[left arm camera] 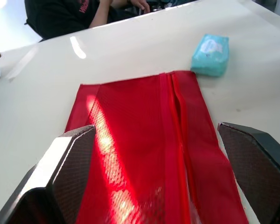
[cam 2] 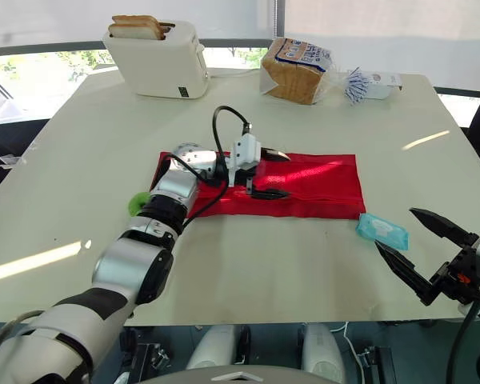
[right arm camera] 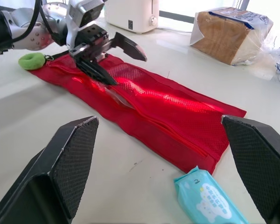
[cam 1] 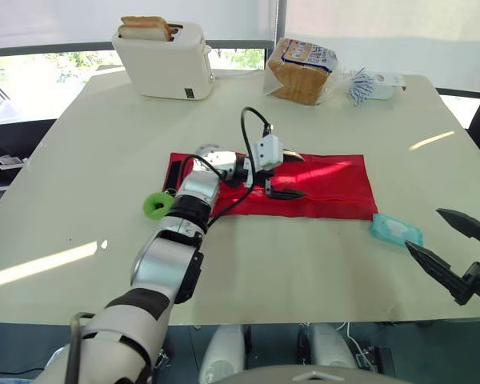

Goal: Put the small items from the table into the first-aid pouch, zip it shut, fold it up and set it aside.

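1. Now your left tool (cam 1: 294,175) sits over the red pouch (cam 1: 336,188), fingers spread wide.
2. Your right tool (cam 2: 395,228) is wide too, holding nothing, near the teal wipes pack (cam 1: 396,230).
3. You see the pouch flat mid-worktop (cam 1: 304,272), with a green item (cam 1: 155,206) at its left end.

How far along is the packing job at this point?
Early. Something looks packed already, but the red pouch lies flat and unfolded, with the wipes pack and green item outside it. The left gripper is open over the pouch, right gripper open by the wipes. Packing, zipping, folding remain.
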Action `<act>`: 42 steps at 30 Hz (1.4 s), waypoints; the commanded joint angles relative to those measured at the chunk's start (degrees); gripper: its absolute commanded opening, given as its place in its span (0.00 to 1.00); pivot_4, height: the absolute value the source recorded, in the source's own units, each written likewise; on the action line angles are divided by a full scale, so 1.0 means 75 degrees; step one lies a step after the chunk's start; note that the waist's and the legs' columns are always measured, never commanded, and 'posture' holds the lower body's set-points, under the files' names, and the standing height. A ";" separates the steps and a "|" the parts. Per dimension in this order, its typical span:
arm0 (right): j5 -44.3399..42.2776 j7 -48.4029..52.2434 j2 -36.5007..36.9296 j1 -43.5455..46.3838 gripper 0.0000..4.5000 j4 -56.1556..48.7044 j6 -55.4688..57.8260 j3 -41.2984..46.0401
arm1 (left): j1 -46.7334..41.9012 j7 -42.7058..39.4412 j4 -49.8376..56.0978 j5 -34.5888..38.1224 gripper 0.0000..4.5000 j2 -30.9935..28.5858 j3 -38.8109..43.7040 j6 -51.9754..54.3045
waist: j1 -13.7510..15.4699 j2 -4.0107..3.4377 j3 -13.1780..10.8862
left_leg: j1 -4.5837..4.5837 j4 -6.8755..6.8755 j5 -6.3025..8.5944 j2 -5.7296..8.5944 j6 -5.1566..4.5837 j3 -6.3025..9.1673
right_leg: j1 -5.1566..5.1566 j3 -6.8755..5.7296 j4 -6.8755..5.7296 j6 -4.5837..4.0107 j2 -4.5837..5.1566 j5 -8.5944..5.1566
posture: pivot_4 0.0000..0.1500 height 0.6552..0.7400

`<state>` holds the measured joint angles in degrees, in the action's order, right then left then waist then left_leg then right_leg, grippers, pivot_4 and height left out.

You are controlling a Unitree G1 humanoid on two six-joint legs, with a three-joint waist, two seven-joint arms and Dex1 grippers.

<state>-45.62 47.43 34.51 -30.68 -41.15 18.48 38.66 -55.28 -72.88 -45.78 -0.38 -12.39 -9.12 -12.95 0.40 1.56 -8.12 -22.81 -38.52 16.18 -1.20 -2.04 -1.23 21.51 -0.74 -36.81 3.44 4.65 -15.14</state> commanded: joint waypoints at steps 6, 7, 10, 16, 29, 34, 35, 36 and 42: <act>-0.0342 -0.0237 0.0020 0.0038 1.00 -0.0287 0.0033 0.0005 | 0.0236 0.1522 0.0018 -0.0706 0.99 0.0733 -0.0758 0.0451 | 0.0068 0.0000 0.0000 | 0.0002 -0.0002 0.0000 0.0003 0.0000 -0.0001 | -0.0001 0.0001 0.0000 0.0000 0.0000 0.0000 | 1.00 1.00; -0.0298 -0.0267 0.0004 0.0035 1.00 -0.0324 0.0021 -0.0069 | 0.0112 0.1722 -0.0200 -0.0785 0.99 0.0831 -0.0783 0.0437 | 0.0072 0.0001 0.0000 | 0.0000 -0.0004 0.0000 0.0004 -0.0001 0.0000 | -0.0001 0.0000 0.0002 0.0000 0.0001 0.0000 | 1.00 1.00; -0.0091 -0.0441 -0.0127 -0.0078 1.00 -0.0430 -0.0040 -0.0249 | -0.0312 0.2229 -0.0912 -0.1103 0.99 0.1094 -0.0960 0.0126 | 0.0074 0.0003 -0.0002 | -0.0007 -0.0004 0.0001 0.0012 -0.0002 0.0009 | -0.0002 0.0002 0.0005 0.0001 -0.0001 0.0000 | 1.00 1.00; 0.0451 -0.0599 -0.0244 -0.0508 1.00 -0.0414 -0.0085 -0.0261 | -0.1073 0.2967 -0.2033 -0.1389 0.99 0.1707 -0.1059 -0.0109 | 0.0067 0.0002 -0.0001 | -0.0007 -0.0004 0.0001 0.0012 -0.0002 0.0007 | -0.0002 0.0003 0.0006 0.0002 -0.0001 -0.0001 | 1.00 1.00; 0.0681 -0.0907 -0.0569 -0.0743 1.00 -0.0579 -0.0291 -0.0244 | -0.1700 0.4544 -0.3137 -0.2498 0.99 0.1896 -0.1601 -0.0602 | 0.0060 0.0002 -0.0001 | -0.0006 -0.0002 0.0002 0.0012 -0.0003 0.0007 | -0.0001 0.0004 0.0006 0.0002 -0.0001 -0.0001 | 1.00 1.00; 0.0724 -0.0883 -0.0571 -0.0735 1.00 -0.0517 -0.0365 -0.0242 | -0.1703 0.4478 -0.3193 -0.2515 0.99 0.1892 -0.1548 -0.0665 | 0.0058 0.0002 -0.0001 | -0.0005 -0.0002 0.0002 0.0012 -0.0003 0.0007 | -0.0001 0.0003 0.0005 0.0002 -0.0001 -0.0001 | 1.00 1.00; 0.0736 -0.0877 -0.0574 -0.0728 1.00 -0.0508 -0.0377 -0.0253 | -0.1698 0.4395 -0.3167 -0.2462 0.94 0.1881 -0.1505 -0.0668 | 0.0059 0.0002 -0.0001 | -0.0005 -0.0002 0.0002 0.0012 -0.0003 0.0007 | -0.0001 0.0003 0.0005 0.0002 -0.0001 -0.0001 | 1.00 1.00; 0.0747 -0.0873 -0.0575 -0.0722 1.00 -0.0500 -0.0384 -0.0261 | -0.1690 0.4321 -0.3142 -0.2416 0.88 0.1870 -0.1473 -0.0677 | 0.0058 0.0002 -0.0001 | -0.0005 -0.0002 0.0002 0.0012 -0.0003 0.0007 | -0.0001 0.0003 0.0005 0.0002 -0.0001 -0.0001 | 1.00 1.00; 0.0808 -0.0817 -0.0601 -0.0705 1.00 -0.0463 -0.0454 -0.0324 | -0.1422 0.3608 -0.2633 -0.1960 0.31 0.1550 -0.1175 -0.0813 | 0.0052 0.0001 -0.0001 | -0.0005 -0.0002 0.0002 0.0010 -0.0003 0.0006 | 0.0000 0.0004 0.0004 0.0001 -0.0001 -0.0001 | 1.00 1.00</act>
<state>-39.47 41.02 30.20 -35.79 -43.94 16.59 35.87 -66.07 -44.92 -68.02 -16.38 -0.14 -19.18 -18.27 0.79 1.57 -8.13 -22.84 -38.54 16.19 -1.13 -2.06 -1.18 21.51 -0.71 -36.78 3.45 4.64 -15.15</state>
